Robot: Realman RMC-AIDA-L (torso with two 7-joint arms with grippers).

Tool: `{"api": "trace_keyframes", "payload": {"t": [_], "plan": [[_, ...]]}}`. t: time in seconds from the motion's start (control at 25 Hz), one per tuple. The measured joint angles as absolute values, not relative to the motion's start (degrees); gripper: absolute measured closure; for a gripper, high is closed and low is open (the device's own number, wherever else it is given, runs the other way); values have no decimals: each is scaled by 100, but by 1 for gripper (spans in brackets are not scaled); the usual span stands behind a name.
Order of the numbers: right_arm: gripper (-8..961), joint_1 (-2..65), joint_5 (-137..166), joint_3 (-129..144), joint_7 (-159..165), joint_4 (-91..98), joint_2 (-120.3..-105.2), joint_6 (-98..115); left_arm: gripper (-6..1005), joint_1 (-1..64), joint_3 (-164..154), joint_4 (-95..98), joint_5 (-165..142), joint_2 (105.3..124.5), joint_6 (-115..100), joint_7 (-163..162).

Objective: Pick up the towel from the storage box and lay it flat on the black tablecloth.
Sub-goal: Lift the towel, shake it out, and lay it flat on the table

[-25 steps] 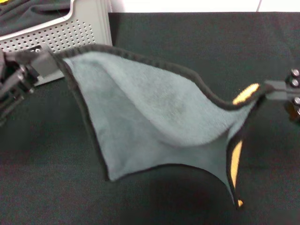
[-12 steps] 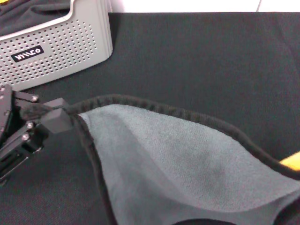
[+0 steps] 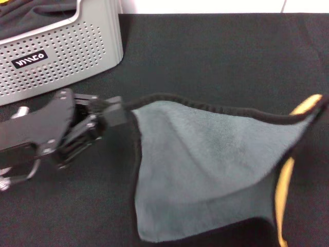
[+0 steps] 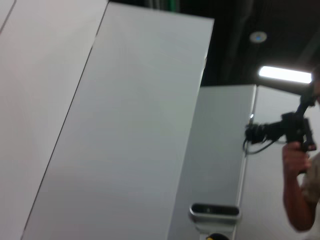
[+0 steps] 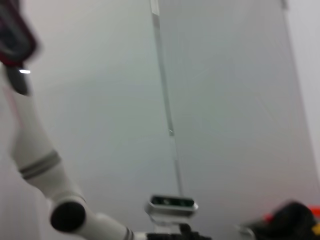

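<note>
The towel point(image 3: 205, 175) was held taut above the black tablecloth point(image 3: 216, 56), clear of the storage box point(image 3: 67, 46), one corner clenched by the left gripper point(image 3: 115, 114), the right gripper unseen; a slipped corner was judged likely to leave it bunched.

Towel spread across the near middle, box at far left.
We see the storage box point(image 3: 61, 49) on the black tablecloth point(image 3: 216, 56) at far left; nearer, the left gripper point(image 3: 115, 113) meets the towel point(image 3: 211, 170) at its left corner, the towel reaching right.
</note>
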State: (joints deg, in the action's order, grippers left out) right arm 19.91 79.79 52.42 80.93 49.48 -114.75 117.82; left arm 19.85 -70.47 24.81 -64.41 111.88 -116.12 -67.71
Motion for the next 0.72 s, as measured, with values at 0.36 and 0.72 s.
{"api": "trace_keyframes", "payload": {"t": [0.36, 0.72], "plan": [[945, 2558, 8943, 5222, 7919, 4323, -11472, 10524, 972, 2683, -6970, 1686, -6859, 11448, -10330, -5972], [945, 2794, 9285, 5255, 7917, 4145, -11458, 9359, 972, 2838, -6742, 1687, -6813, 11728, -9298, -5461]]}}
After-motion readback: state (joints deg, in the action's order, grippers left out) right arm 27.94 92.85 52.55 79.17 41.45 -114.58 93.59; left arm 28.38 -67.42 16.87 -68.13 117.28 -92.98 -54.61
